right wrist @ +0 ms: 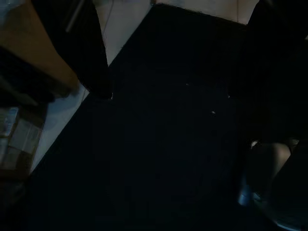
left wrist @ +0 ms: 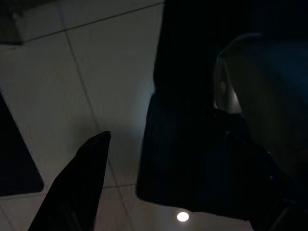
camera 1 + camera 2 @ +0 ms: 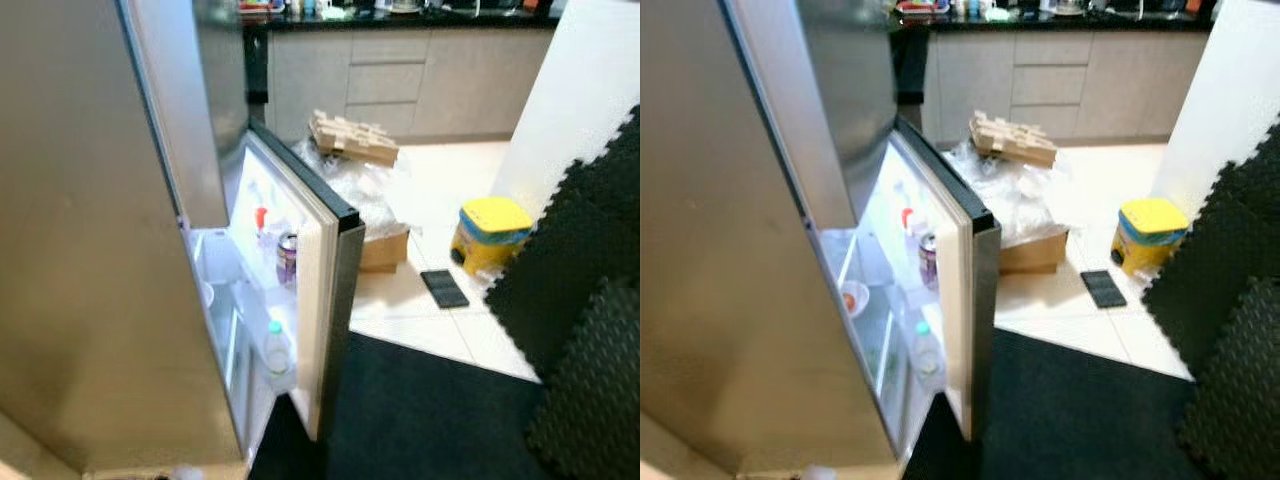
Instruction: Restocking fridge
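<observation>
While the fridge stood ajar, head views looked down at its door edge.
Fridge: steel side panel took up the near left, interior lit.
Door: partly open, edge facing the camera, dark trim along the top.
Door shelves: purple can on an upper rack, red-capped bottle just behind it, green-capped clear bottle on a lower rack.
Inner shelf: bowl with something red in it.
Floor: pale tiles beyond, dark mat in front of the fridge.
Box: cardboard, on tiles behind the door, clear plastic heaped on it, cardboard pieces farther back.
Tub: yellow, on tiles near a white wall; small black flat object just beside it.
Foam mats: black, stood up at right.
Left gripper: hung over tiles, fingers apart, holding nothing.
Right gripper: over the dark mat, too dark, cannot tell its state.
</observation>
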Tool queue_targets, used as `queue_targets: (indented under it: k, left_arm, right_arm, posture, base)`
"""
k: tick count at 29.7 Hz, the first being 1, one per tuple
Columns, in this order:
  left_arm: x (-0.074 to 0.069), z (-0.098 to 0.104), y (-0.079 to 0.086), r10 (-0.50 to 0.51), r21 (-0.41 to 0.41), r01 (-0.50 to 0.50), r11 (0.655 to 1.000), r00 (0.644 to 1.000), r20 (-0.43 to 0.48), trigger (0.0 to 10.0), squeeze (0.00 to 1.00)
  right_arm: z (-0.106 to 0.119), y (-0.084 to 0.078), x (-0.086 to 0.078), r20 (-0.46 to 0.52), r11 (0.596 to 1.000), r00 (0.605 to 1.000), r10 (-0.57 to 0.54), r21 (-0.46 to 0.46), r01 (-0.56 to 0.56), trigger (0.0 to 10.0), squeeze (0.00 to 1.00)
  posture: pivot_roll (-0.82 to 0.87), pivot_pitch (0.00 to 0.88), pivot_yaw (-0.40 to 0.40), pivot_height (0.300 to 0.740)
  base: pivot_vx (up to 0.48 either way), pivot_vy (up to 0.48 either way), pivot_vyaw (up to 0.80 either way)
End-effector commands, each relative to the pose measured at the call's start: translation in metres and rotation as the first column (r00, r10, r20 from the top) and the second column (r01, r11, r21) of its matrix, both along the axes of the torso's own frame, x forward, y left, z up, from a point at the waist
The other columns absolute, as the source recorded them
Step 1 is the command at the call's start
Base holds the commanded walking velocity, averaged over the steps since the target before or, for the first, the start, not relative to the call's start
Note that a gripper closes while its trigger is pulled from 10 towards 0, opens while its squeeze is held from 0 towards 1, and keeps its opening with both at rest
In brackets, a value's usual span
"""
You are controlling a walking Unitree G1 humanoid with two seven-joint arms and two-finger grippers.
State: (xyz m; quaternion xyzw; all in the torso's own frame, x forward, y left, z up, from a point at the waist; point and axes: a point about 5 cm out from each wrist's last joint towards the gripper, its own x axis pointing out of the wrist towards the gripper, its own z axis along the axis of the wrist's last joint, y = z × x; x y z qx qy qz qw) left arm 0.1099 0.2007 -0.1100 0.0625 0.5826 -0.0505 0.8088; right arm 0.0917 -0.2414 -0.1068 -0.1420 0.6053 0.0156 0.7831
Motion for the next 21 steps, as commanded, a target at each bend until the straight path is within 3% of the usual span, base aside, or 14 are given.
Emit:
queue_targets:
  k: [1, 9, 21]
  left_arm:
    - [-0.0082, -0.0040, -0.0151, -0.021, -0.057, 0.019, 0.998, 0.999, -0.035, 10.0, 0.00]
    - [-0.0063, -0.0036, -0.0155, -0.021, -0.057, 0.019, 0.998, 0.999, -0.031, 10.0, 0.00]
    - [-0.0071, -0.0039, -0.0167, -0.016, -0.060, 0.014, 0.998, 0.999, -0.033, 10.0, 0.00]
  right_arm:
    - [-0.0010, 0.0014, -0.0027, -0.007, 1.000, 1.000, -0.004, 0.005, 0.004, 10.0, 0.00]
    - [-0.0008, 0.0006, -0.0027, -0.013, 1.000, 1.000, -0.002, 0.000, 0.002, 10.0, 0.00]
    - [-0.0016, 0.0025, -0.0039, -0.021, 1.000, 1.000, -0.007, 0.004, 0.007, 10.0, 0.00]
  posture:
    - [0.05, 0.000, -0.027, 0.740]
    - [0.05, 0.000, -0.026, 0.740]
    - [0.05, 0.000, -0.026, 0.740]
  base:
    - [0.000, 0.000, 0.00]
    - [0.000, 0.000, 0.00]
    - [0.000, 0.000, -0.78]
